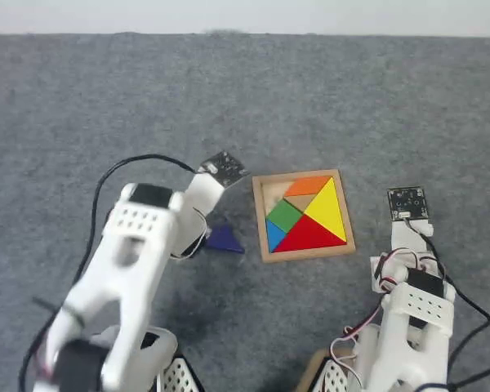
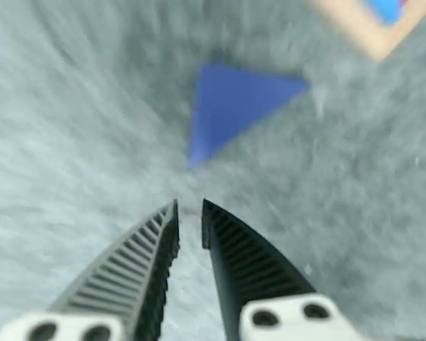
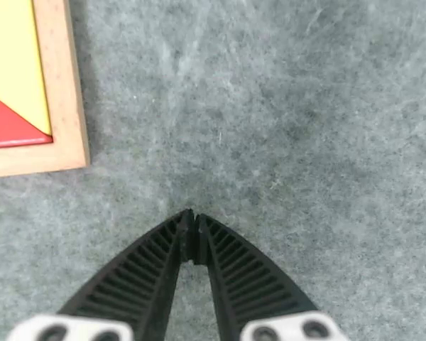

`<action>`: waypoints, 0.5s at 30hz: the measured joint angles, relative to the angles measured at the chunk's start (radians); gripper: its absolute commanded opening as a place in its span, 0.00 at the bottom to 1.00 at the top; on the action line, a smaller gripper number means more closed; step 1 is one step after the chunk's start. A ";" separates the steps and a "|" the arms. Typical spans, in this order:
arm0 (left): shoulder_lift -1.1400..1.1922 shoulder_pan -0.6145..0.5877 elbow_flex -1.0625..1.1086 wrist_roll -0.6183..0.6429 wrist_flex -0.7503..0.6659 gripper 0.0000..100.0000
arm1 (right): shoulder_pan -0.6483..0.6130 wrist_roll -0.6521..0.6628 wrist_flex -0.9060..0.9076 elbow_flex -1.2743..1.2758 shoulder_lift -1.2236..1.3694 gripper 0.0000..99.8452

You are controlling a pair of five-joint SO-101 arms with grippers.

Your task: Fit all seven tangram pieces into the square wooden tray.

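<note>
Tray on grey carpet, coloured pieces inside; blue triangle loose just beside it, under the left arm. From left wrist: left gripper, fingers narrowly parted, empty, near blue triangle. From right wrist: right gripper, fingers pressed together, empty, near tray corner.

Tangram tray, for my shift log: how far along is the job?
Done: orange, yellow, red, green and light-blue pieces sit in the tray. In hand: nothing; the left pincer, open, faces the dark-blue triangle on the carpet. Left: placing that triangle; the tray's upper-left looks bare.
</note>
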 measured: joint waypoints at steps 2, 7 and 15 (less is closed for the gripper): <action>-0.069 0.029 0.000 -0.029 -0.049 0.22 | 0.000 0.000 0.000 0.000 0.000 0.01; -0.034 0.150 0.000 -0.189 -0.097 0.22 | 0.000 0.000 0.000 0.000 0.000 0.01; 0.304 0.184 -0.072 -0.405 -0.118 0.22 | 0.000 0.000 0.000 0.000 0.000 0.01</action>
